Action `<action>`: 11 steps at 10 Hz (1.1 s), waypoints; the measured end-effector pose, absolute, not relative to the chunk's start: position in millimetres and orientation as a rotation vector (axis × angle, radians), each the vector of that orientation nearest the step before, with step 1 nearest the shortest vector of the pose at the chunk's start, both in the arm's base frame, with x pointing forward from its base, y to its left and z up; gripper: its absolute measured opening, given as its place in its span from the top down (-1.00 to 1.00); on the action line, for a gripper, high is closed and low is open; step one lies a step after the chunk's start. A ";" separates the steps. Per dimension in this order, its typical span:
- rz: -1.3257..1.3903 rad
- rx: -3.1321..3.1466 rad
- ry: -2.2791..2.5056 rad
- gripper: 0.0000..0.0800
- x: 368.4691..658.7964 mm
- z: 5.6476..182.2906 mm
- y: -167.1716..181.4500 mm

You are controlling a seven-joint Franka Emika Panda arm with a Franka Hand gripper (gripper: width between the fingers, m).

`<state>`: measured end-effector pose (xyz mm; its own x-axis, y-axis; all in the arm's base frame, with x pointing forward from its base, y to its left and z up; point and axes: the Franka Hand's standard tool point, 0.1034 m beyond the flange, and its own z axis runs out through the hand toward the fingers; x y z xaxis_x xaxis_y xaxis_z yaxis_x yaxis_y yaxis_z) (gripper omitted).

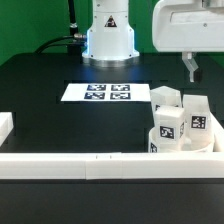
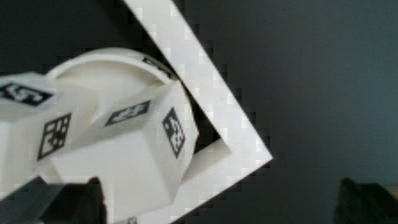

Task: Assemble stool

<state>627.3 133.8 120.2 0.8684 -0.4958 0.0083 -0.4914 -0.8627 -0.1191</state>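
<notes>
The stool parts are piled in the corner of the white rails at the exterior view's right. Several white leg blocks point(image 1: 168, 124) with black-and-white tags stand and lean there, one of them point(image 1: 198, 120) near the right rail. In the wrist view the round seat point(image 2: 103, 72) shows as a curved white edge behind tagged leg blocks point(image 2: 139, 125). My gripper point(image 1: 190, 68) hangs above and behind the pile, apart from it. In the wrist view my gripper point(image 2: 217, 203) is open and empty, with its dark fingertips point(image 2: 71, 200) far apart.
The marker board point(image 1: 106, 92) lies flat in the middle of the black table, before the robot base point(image 1: 108, 35). A long white rail point(image 1: 80, 163) runs along the front, and another rail point(image 2: 210, 85) closes the corner. A white block point(image 1: 5, 125) stands at the left edge.
</notes>
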 end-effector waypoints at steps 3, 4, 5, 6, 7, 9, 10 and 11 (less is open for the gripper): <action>-0.089 -3.084 0.071 -0.62 625.0 115.7 133.8; -0.079 -3.096 -0.083 -0.62 623.9 116.0 134.3; -0.056 -3.096 -0.277 -0.62 624.0 117.2 132.8; -0.065 -3.089 -0.353 -0.62 624.9 116.7 131.9; -0.065 -3.076 -0.463 -0.62 624.8 116.4 131.1; -0.066 -3.038 -0.687 -0.62 624.9 115.8 129.1; 0.011 -2.971 -0.917 -0.62 620.7 111.2 126.5; 0.068 -2.899 -1.153 -0.62 621.9 107.2 126.4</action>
<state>621.9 126.4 107.2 0.7261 0.6868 -0.0329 0.6858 -0.7269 -0.0360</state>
